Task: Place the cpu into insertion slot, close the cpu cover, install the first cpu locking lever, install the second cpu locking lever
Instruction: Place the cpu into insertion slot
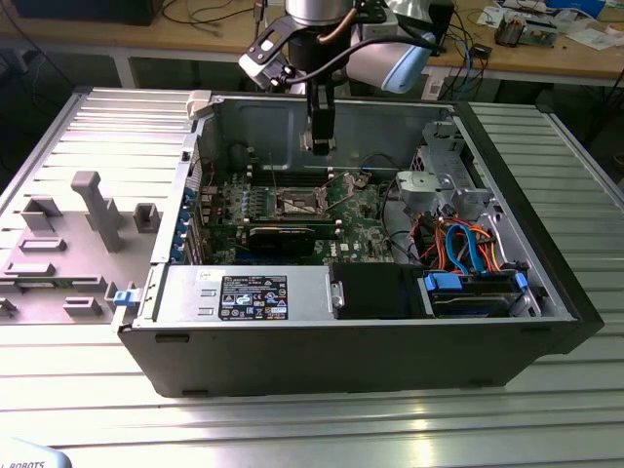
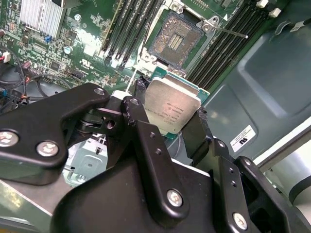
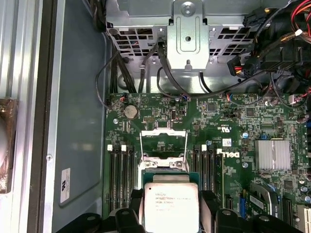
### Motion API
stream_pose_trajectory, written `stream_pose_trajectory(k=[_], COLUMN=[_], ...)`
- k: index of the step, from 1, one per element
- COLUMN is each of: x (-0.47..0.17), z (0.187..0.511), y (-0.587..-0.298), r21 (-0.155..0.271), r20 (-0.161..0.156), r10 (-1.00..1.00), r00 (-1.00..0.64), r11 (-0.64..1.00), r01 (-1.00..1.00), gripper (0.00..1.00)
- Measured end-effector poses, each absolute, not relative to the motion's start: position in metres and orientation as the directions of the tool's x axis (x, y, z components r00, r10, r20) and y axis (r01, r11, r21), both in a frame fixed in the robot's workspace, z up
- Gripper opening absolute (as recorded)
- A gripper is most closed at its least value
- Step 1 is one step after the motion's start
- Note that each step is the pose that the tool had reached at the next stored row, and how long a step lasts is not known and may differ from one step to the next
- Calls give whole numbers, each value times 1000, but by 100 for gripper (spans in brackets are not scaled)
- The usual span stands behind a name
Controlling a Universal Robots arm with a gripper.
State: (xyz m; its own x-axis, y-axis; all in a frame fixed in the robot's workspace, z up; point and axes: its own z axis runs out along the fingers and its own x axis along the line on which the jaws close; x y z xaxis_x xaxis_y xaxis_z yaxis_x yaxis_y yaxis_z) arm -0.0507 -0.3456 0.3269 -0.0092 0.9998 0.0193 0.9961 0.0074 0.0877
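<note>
Clamping the cpu [image 2: 171, 112] with the gripper [image 2: 170, 107]: 2 black fingers [image 2: 139, 104] pressed tight on opposite edges of the chip, silvery metal top facing the camera in both wrist views. Hanging from the arm inside the open computer case [image 1: 390, 363] in the exterior view, above the green circuit board [image 1: 363, 210] and not touching it.

Holding the chip in the air just short of the insertion slot [image 2: 177, 36]. Not seated: dark contact field of the socket fully bare in the second wrist view. Overlapping the near edge of the socket in the first wrist view.

Showing the cpu cover [image 3: 164, 132] tipped up and open at the far side of the socket. Showing 1 thin locking lever [image 2: 231, 32] unlatched, sticking out past a socket corner. Cannot tell the other lever's position for sure.

Flanked on 2 sides of the socket by long black memory slots [image 2: 130, 24]. Finned heatsink [image 3: 272, 155] and coin battery [image 3: 129, 111] elsewhere on the board, well apart from the chip.

Resting the case on a slatted metal table [image 1: 292, 419], with a grey fixture plate [image 1: 68, 249] just beside it on the exterior view's left.
</note>
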Motion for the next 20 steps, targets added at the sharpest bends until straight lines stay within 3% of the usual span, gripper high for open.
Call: stream_pose_trajectory(k=[20], x=[-51], z=[317], y=[-346], r21=[88], r20=[19], r10=[1000], r00=[-9], r11=[7], r01=[996], gripper=[54])
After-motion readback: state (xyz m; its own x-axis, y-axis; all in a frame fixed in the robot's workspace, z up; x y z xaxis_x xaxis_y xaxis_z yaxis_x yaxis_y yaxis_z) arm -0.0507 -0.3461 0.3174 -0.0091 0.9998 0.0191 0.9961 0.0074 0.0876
